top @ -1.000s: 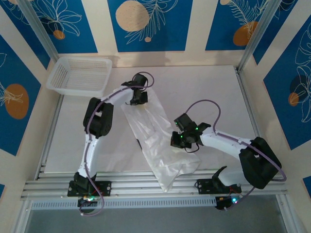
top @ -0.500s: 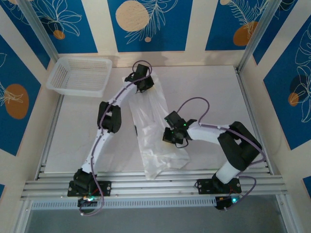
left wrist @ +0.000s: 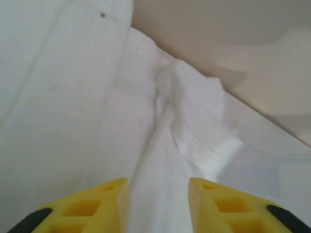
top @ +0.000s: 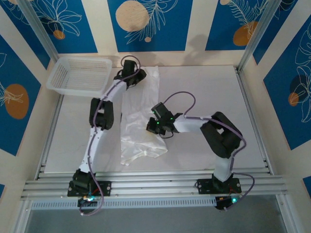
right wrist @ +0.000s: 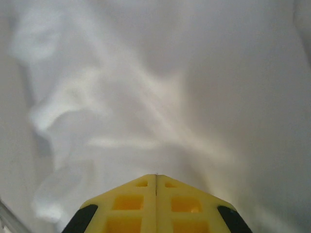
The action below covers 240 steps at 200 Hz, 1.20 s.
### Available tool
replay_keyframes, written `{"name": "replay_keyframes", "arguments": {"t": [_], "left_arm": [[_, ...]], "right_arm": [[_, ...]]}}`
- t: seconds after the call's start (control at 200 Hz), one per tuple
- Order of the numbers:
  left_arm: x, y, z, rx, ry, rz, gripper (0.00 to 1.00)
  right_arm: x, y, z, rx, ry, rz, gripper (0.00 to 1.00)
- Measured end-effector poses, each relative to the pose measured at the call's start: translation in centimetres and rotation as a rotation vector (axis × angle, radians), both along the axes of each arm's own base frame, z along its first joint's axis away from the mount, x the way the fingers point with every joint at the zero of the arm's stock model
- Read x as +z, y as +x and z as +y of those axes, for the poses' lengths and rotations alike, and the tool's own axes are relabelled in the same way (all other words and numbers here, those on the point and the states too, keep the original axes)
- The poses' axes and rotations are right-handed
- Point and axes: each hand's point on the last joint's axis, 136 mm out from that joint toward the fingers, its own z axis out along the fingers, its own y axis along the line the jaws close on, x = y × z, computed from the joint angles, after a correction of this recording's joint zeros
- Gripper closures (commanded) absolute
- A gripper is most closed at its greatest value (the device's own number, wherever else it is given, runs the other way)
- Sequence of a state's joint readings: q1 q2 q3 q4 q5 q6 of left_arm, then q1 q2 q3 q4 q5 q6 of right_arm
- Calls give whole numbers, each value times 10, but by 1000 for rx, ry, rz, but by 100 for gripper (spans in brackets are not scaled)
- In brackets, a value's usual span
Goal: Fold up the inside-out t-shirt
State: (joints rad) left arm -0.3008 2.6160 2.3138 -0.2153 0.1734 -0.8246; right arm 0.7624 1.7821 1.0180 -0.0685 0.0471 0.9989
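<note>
My left arm stretches long from its base at the near edge toward the far side. Its dark elbow joint sits about halfway along, and the forearm angles a little to the right. At its end, my left pincer points toward the far wall. From the wrist, its two yellow fingers stand apart with a plain gap between them.

My right arm rises from its base, folds sharply at the elbow and sends the forearm leftward toward the middle. My right pincer faces left, low over the surface. Its yellow fingers are pressed flat together, with only a thin seam between them.
</note>
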Motion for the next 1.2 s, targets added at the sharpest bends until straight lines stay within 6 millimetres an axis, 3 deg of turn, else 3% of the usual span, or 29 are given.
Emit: {"name": "replay_keyframes", "arguments": {"t": [0.04, 0.115, 0.185, 0.29, 0.37, 0.43, 0.47, 0.605, 0.68, 0.72, 0.835, 0.95, 1.105, 1.2], "left_arm": [[20, -14, 5, -9, 4, -14, 54], [78, -51, 15, -27, 7, -79, 52], [138, -89, 27, -43, 7, -172, 52], [212, -154, 45, -74, 12, -313, 50], [232, -199, 55, -113, 26, -372, 48], [220, -227, 59, -147, 41, -359, 48], [201, -243, 61, -171, 54, -323, 48], [109, -291, 70, -233, 108, -98, 46], [71, -317, 77, -246, 132, 17, 46], [60, -329, 81, -250, 140, 55, 45], [46, -355, 90, -251, 150, 101, 45], [28, -377, 97, -238, 149, 169, 38], [-27, -416, 95, -258, 86, 377, 34], [-53, -439, 90, -273, 26, 489, 34]], "right_arm": [[17, -7, -4, 7, 6, -42, 84], [51, -20, -17, 24, 33, -139, 68], [68, -31, -33, 47, 50, -198, 67], [54, -39, -61, 72, 42, -178, 56], [27, -48, -80, 96, 5, -112, 50], [11, -58, -83, 132, -3, -53, 49], [5, -61, -81, 156, 5, -27, 49], [-17, -66, -69, 217, 50, 61, 49], [-26, -68, -63, 232, 77, 93, 49], [-24, -63, -59, 233, 94, 83, 53], [-23, -56, -50, 231, 122, 81, 100], [-17, -57, -48, 213, 145, 88, 100], [11, -74, -49, 190, 205, 55, 100], [15, -84, -50, 181, 223, 63, 100]]}}
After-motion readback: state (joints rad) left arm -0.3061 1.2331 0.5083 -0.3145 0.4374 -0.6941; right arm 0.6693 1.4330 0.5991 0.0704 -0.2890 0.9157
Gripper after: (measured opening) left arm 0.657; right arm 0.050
